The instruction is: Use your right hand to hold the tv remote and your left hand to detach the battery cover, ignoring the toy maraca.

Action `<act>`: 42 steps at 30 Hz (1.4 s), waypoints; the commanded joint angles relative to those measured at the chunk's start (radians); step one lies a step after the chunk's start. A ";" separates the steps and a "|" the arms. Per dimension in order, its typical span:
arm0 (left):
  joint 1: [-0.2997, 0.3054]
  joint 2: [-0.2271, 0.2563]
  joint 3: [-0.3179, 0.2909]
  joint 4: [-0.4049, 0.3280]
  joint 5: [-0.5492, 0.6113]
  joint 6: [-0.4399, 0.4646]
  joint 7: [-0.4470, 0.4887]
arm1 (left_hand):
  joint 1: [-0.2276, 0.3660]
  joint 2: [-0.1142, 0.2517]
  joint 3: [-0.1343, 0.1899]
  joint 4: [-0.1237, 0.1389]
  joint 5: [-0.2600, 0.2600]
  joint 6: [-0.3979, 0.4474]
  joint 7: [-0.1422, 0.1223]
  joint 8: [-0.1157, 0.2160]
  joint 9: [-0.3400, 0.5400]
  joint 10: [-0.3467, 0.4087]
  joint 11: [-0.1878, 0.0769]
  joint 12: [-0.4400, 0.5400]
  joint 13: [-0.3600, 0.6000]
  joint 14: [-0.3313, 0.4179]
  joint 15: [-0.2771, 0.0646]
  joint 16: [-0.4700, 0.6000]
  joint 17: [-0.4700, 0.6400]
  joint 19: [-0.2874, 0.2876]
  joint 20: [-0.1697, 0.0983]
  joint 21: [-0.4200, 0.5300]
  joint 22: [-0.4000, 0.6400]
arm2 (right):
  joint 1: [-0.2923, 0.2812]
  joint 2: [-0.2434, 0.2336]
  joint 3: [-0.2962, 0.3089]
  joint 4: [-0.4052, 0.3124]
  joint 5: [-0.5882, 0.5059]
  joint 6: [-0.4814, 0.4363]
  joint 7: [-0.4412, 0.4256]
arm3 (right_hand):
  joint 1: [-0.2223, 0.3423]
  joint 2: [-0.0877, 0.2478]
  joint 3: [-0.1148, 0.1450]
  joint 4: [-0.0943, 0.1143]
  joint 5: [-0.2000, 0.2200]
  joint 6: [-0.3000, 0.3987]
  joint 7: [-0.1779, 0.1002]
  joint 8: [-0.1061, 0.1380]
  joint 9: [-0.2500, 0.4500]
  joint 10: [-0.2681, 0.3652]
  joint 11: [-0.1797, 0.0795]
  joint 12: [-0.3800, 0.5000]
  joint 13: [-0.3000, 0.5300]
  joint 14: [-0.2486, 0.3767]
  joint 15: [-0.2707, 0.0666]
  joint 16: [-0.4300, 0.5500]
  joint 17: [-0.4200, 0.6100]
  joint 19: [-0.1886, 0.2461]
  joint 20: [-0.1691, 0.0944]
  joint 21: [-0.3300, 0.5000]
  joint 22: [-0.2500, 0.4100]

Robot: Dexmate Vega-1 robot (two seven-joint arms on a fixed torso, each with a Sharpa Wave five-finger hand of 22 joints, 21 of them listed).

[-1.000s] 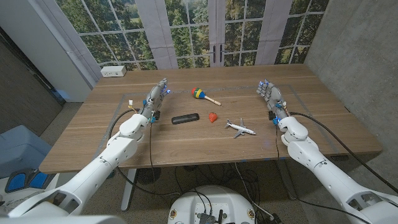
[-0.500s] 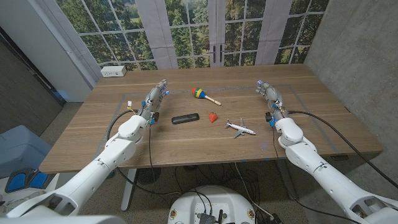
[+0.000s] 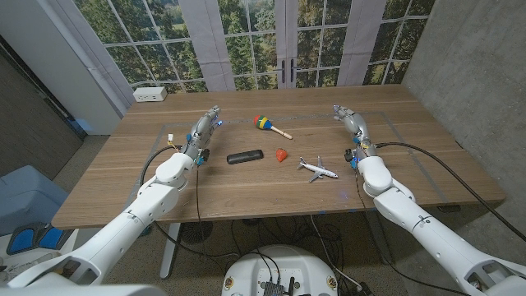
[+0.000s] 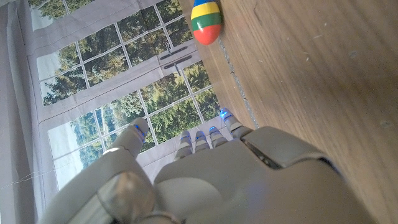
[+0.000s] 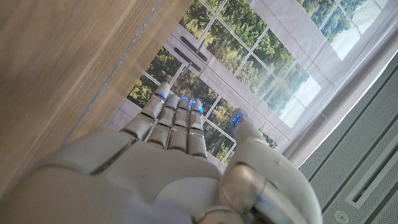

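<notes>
1. Progress: by my reading the task has not begun. The remote (image 3: 245, 156) lies untouched on the counter (image 3: 123, 177), battery cover apparently in place.
2. Right hand (image 3: 349, 122): empty, fingers extended and loosely apart. The remote lies well off to its inner side, beyond the toy plane (image 3: 316, 169).
3. Left hand (image 3: 205, 126): empty, fingers extended. The remote lies near, just inward of it.
4. Remaining: grip the remote, detach the cover. The maraca (image 3: 269, 126) stays untouched.

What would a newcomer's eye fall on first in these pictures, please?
Probably the bright striped toy maraca toward the table's far side, then the black tv remote at mid-table, with a small red object and a toy airplane to its right. The left hand and right hand flank them, holding nothing.
</notes>
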 commanded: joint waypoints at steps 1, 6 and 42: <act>-0.003 0.002 0.010 -0.005 0.018 0.009 0.013 | -0.005 -0.014 -0.003 -0.004 -0.004 0.007 -0.006 0.003 0.004 0.001 -0.002 0.001 0.003 0.004 -0.044 0.004 0.003 0.006 -0.043 -0.008 0.002 | 0.005 -0.020 -0.031 -0.023 -0.143 -0.021 -0.070 | 0.011 0.007 0.009 0.000 0.005 0.014 -0.003 0.004 0.002 0.009 -0.003 0.005 0.006 0.008 -0.001 0.007 0.006 0.007 -0.009 0.009 0.002; -0.001 0.002 0.011 -0.009 0.027 0.006 0.021 | -0.019 -0.024 -0.013 -0.003 -0.008 0.014 -0.014 0.004 0.004 0.002 -0.005 0.000 0.003 0.004 -0.048 0.004 0.006 0.009 -0.047 -0.012 0.002 | 0.004 -0.033 -0.040 -0.052 -0.163 -0.051 -0.060 | 0.018 0.007 0.012 -0.002 0.007 0.015 -0.007 0.002 0.003 0.010 -0.010 0.005 0.006 0.008 -0.006 0.009 0.010 0.009 -0.012 0.008 0.002; -0.012 -0.009 0.011 0.037 0.009 -0.026 -0.019 | -0.068 -0.032 -0.037 0.006 -0.010 0.021 -0.016 0.000 0.004 0.008 -0.010 -0.002 0.004 0.003 -0.052 0.005 0.012 0.023 -0.049 -0.033 0.003 | 0.014 -0.057 -0.135 -0.188 -0.411 -0.223 -0.120 | 0.058 -0.002 0.023 -0.019 0.015 0.030 -0.026 -0.004 0.004 0.012 -0.031 0.001 0.010 -0.001 -0.027 0.016 0.022 0.014 -0.007 0.002 0.002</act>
